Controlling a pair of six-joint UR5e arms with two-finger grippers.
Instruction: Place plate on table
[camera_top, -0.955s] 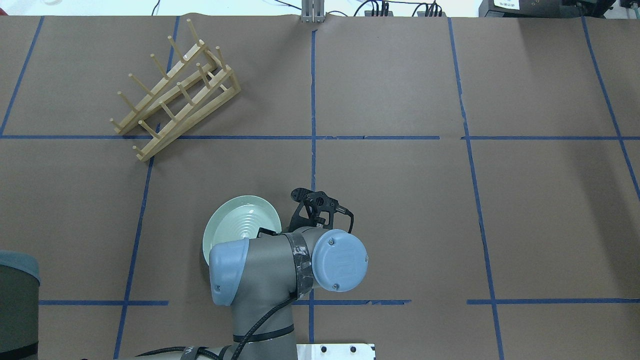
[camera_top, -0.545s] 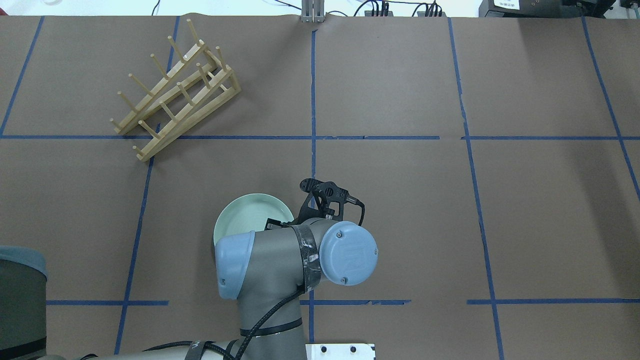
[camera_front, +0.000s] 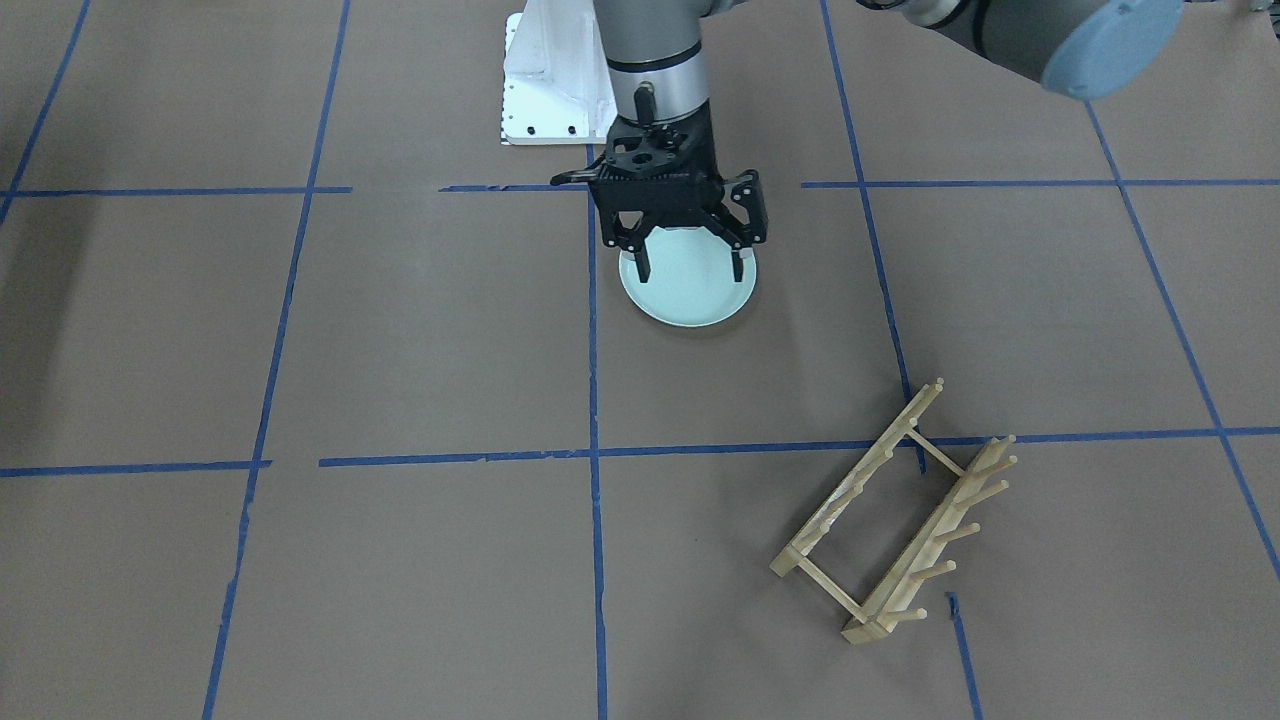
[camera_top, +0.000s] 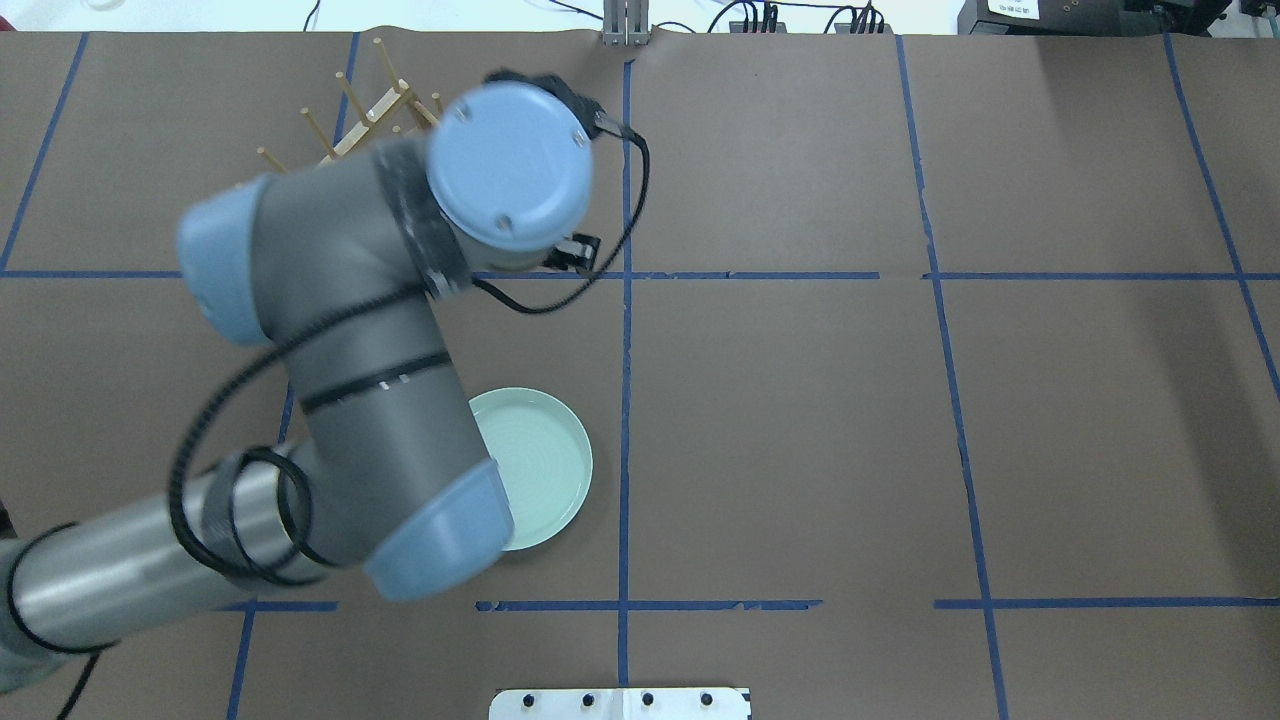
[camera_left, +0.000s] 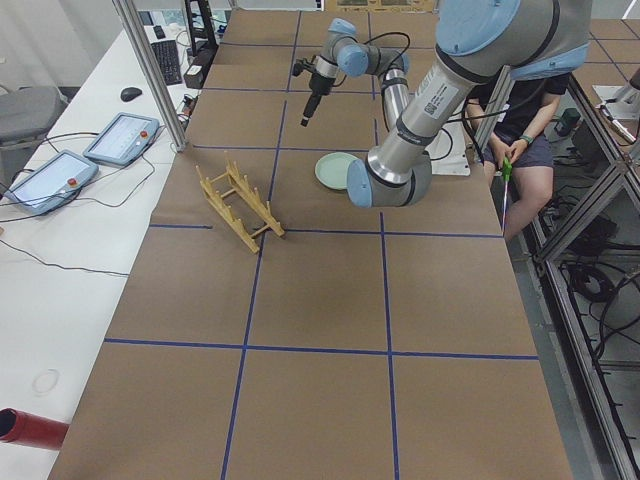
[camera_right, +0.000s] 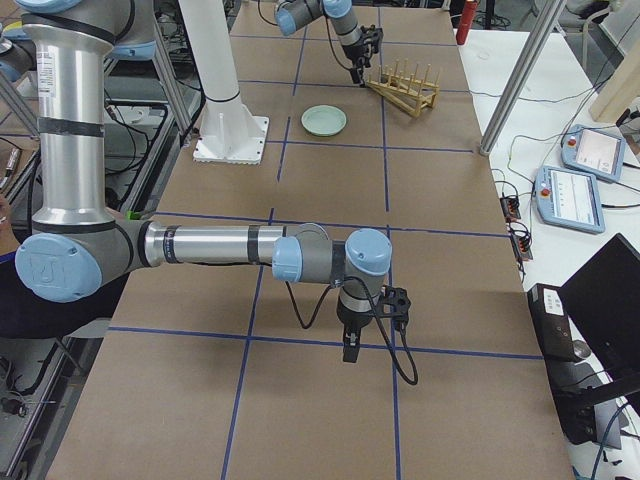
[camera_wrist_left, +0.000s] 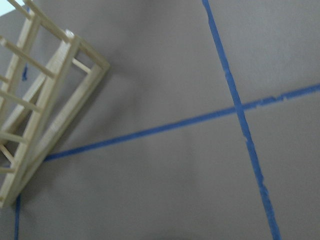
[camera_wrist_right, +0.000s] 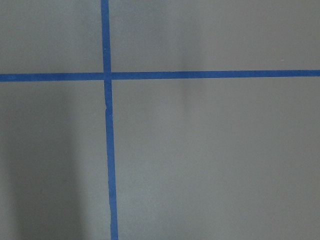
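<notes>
left gripper (camera_front: 690, 270): your front view shows it pointing down with its fingers (camera_front: 643, 262) spread wide and nothing between them. It grips nothing, which suits a plate that no longer needs holding.
its position: your views disagree. The front view puts it right above the plate's robot-side rim. The overhead view, both side views and its own wrist camera put it out past the plate, beside the wooden rack (camera_front: 895, 520). Trust neither for an exact position.
plate (camera_top: 545, 460): it lies flat and face-up on the table (camera_top: 800, 400), free of both grippers. By the overhead view it is on the robot's side of the left gripper, partly under that arm's elbow (camera_top: 440, 540). It sits just beside a blue tape line (camera_top: 624, 450), not on it.
wooden rack, from the tool: it fills the left edge of the wrist camera's view, so it is near the gripper. Its pegs are empty and it is well apart from the plate.
right gripper (camera_right: 348, 350): it is well apart from all of this, toward the table's right end, pointing down over bare paper. Only a side view shows it, so you cannot tell how far it is open.
task state: I judge the placing done.
risk: the elbow above the plate could clip it if you bring the arm home low.
</notes>
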